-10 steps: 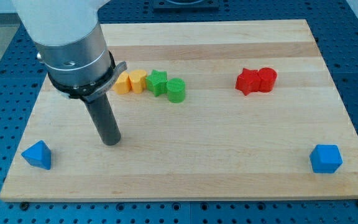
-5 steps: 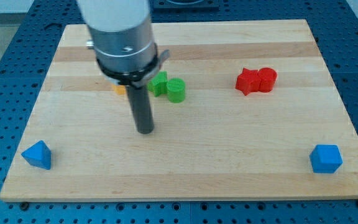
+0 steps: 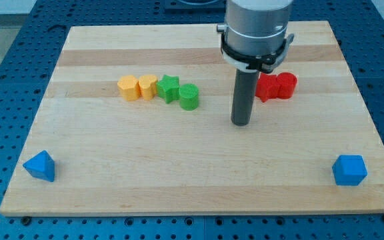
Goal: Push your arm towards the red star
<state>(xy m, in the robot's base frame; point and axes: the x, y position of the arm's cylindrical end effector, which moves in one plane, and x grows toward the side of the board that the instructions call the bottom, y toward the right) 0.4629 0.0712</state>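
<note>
The red star [image 3: 267,88] lies on the wooden board [image 3: 199,173] at the view's upper right, touching a red cylinder [image 3: 286,85] on its right. The rod partly covers the star's left edge. My tip [image 3: 241,123] rests on the board just below and to the left of the red star, a short way from it.
A row of blocks lies left of centre: an orange hexagon [image 3: 128,87], a yellow heart [image 3: 147,85], a green star [image 3: 169,88] and a green cylinder [image 3: 189,97]. A blue triangle [image 3: 40,166] sits at the lower left, a blue block [image 3: 349,170] at the lower right.
My tip has slid from the view's left, below the orange and green blocks, to the right and slightly up, ending beside the red star. No block has moved.
</note>
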